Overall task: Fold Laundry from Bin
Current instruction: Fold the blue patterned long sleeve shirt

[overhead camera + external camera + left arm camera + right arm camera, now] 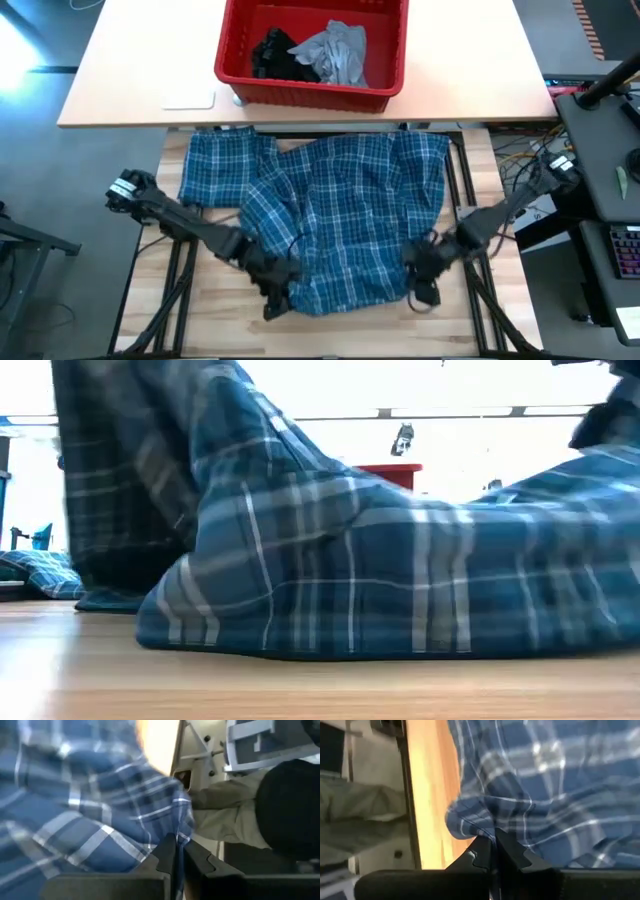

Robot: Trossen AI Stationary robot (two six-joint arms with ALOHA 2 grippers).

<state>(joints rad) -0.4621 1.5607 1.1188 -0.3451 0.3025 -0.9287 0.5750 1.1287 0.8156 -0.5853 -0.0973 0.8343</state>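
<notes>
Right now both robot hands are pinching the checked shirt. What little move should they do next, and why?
Probably set the near hem down on the table and let go, since it is still held up. The left gripper and right gripper are both shut on the near edge of the plaid shirt, which lies spread but rumpled on the table. The grey T-shirt and black garment wait in the bin.

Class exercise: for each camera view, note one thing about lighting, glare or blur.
High view: evenly lit, plaid shirt and red bin sharp. Low view: windows behind blown out white, shirt soft. Left wrist view: bright glare patch, blurred fabric. Right wrist view: shirt blurred.
</notes>
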